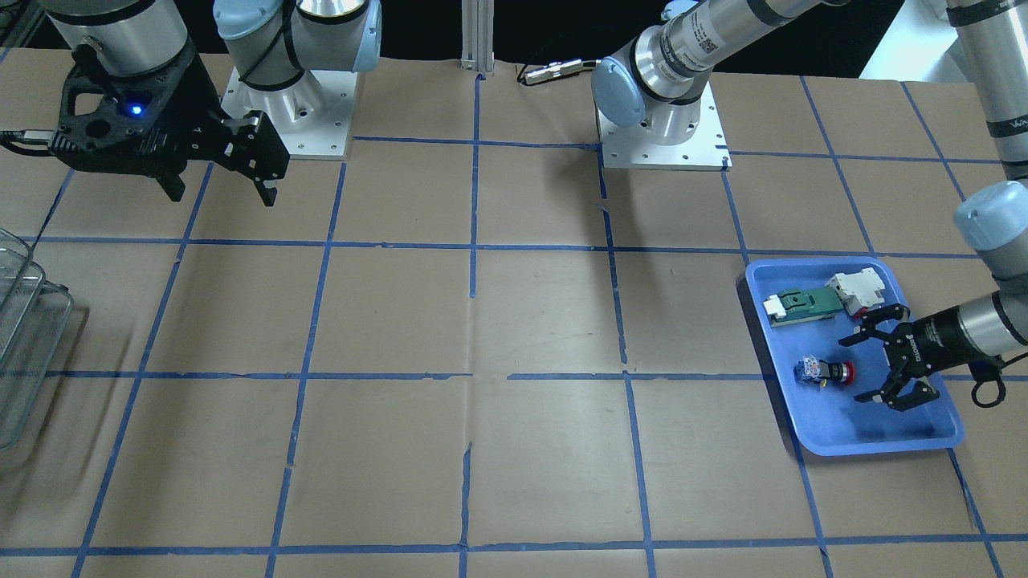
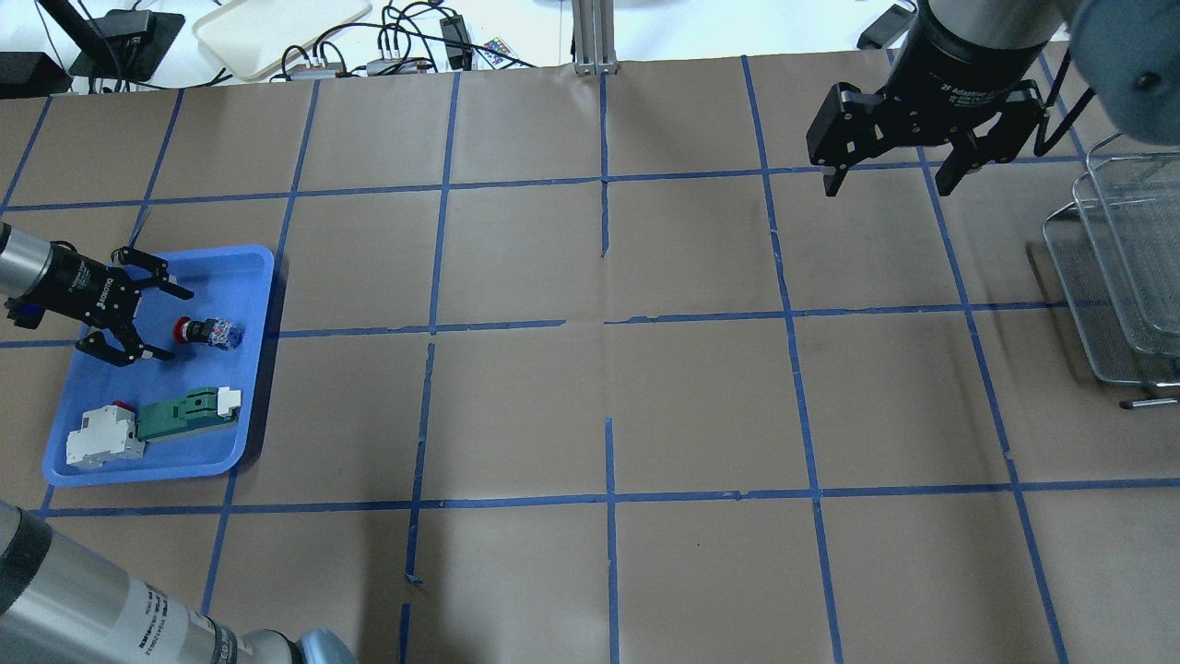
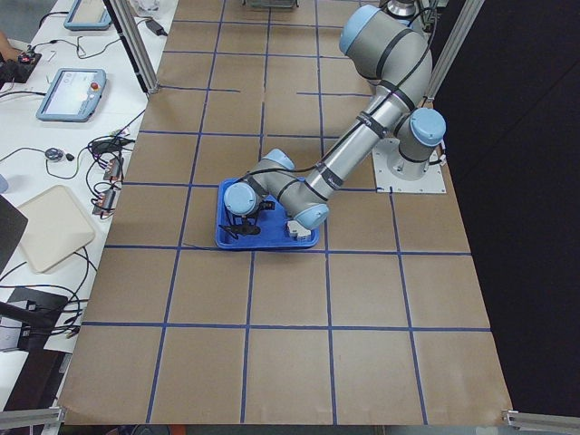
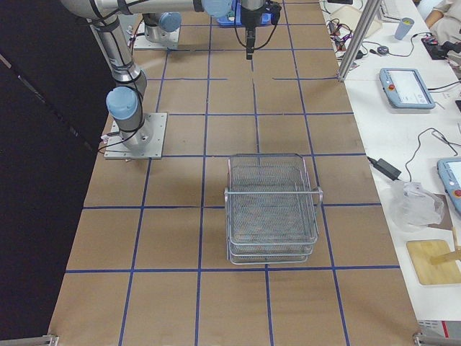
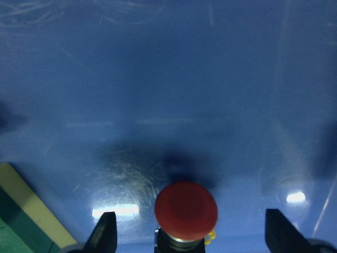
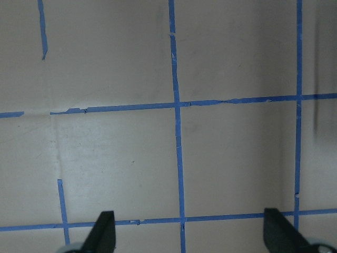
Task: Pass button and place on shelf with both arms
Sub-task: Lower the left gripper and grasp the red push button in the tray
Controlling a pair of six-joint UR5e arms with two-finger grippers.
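The button (image 1: pixel 823 372) lies on its side in the blue tray (image 1: pixel 875 445), red cap toward my left gripper. It also shows in the overhead view (image 2: pixel 210 331). In the left wrist view the red cap (image 5: pixel 186 210) sits between the fingers. My left gripper (image 1: pixel 858 369) is open and low over the tray, its fingertips on either side of the cap without touching it. My right gripper (image 2: pixel 887 189) is open and empty, held high over the table's right half. The wire-mesh shelf (image 4: pixel 272 209) stands at the table's right end, also in the overhead view (image 2: pixel 1120 267).
A green-and-white flat part (image 2: pixel 184 415) and a white-and-red block (image 2: pixel 101 441) lie in the tray (image 2: pixel 138 473) beside the button. Brown paper with blue tape lines covers the table. Cables and a white tray lie beyond the far edge.
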